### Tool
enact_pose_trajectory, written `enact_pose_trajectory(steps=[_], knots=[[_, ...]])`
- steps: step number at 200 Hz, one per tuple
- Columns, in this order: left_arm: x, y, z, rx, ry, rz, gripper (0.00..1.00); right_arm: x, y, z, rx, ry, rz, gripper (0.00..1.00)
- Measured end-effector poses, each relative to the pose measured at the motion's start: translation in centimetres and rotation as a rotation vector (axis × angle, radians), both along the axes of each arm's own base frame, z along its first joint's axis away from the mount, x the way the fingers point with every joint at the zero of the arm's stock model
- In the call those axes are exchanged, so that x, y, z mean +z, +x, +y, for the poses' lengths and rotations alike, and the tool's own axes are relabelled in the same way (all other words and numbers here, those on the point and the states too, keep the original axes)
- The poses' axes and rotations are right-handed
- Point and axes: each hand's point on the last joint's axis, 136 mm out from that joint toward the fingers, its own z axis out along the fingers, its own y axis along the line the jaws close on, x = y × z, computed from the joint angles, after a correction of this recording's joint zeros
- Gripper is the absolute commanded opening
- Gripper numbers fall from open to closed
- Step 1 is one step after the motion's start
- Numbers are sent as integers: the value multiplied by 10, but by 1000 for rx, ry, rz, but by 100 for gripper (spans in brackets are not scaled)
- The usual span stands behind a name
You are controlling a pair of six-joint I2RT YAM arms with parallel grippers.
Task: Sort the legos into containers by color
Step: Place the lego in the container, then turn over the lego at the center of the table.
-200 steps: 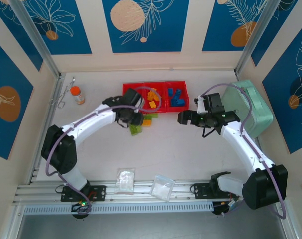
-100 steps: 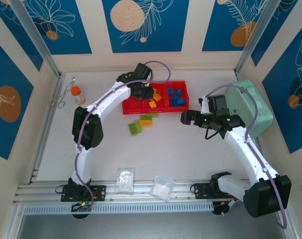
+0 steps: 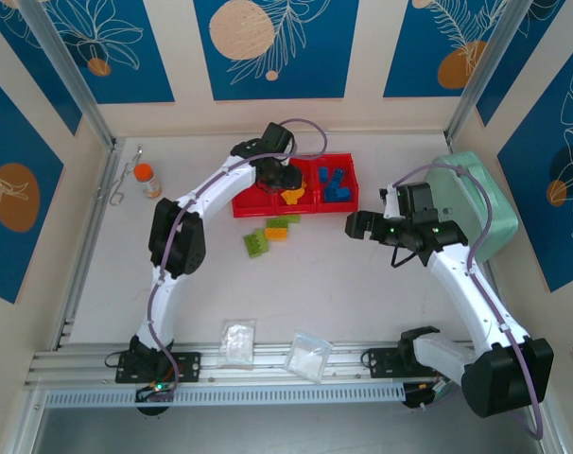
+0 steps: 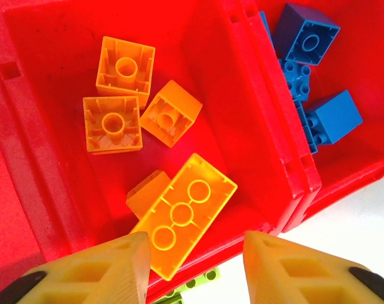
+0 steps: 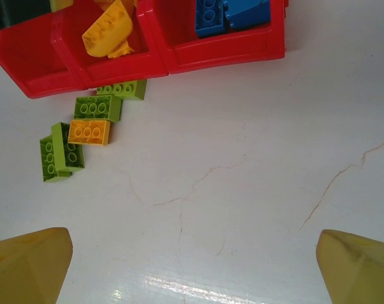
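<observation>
Left pincer over middle compartment of red tray, fingers apart, empty.
Long yellow-orange brick propped studs-down on near wall among same-colour bricks, long axis near-left to far-right corner. Blue bricks in right compartment. Lime green bricks and one orange brick unsorted on desk, just beside tray's near edge. Right pincer spread, empty, held clear above desk.

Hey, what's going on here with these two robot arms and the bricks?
The arms are sorting bricks by color into a red tray. The left gripper hangs with its fingers open over the middle compartment, which holds orange bricks. Blue bricks sit in the right-end compartment. The right gripper hovers open and empty over the table. Several green bricks and one orange brick lie in front of the tray, not yet sorted.
</observation>
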Motion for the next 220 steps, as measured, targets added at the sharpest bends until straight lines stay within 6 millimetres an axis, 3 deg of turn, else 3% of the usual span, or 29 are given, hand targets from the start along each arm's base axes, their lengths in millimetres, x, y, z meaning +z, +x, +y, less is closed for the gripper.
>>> enact_pose_trajectory(steps=[46, 67, 89, 106, 134, 148, 163, 201, 220], knots=[[4, 6, -3, 1, -17, -33, 52, -2, -1, 0, 1, 1, 5, 99], [1, 0, 5, -3, 8, -45, 66, -4, -2, 0, 3, 1, 11, 99], [9, -15, 24, 4, 49, -69, 86, -4, -3, 1, 7, 7, 12, 99], [30, -31, 42, 9, 75, -117, 100, -4, -3, 4, 15, 19, 16, 99], [61, -63, 76, 55, 82, -181, 99, -5, -3, 8, 28, 38, 26, 99], [64, -80, 90, 80, 81, -184, 99, -8, -1, 10, 34, 42, 34, 99], [52, -98, 103, 107, 81, -160, 99, -12, 0, 13, 40, 43, 48, 99], [-14, -146, 133, 153, 136, -10, 100, -23, -1, 22, 71, 38, 88, 99], [-34, -159, 140, 165, 153, 42, 98, -28, -1, 29, 93, 35, 99, 99]])
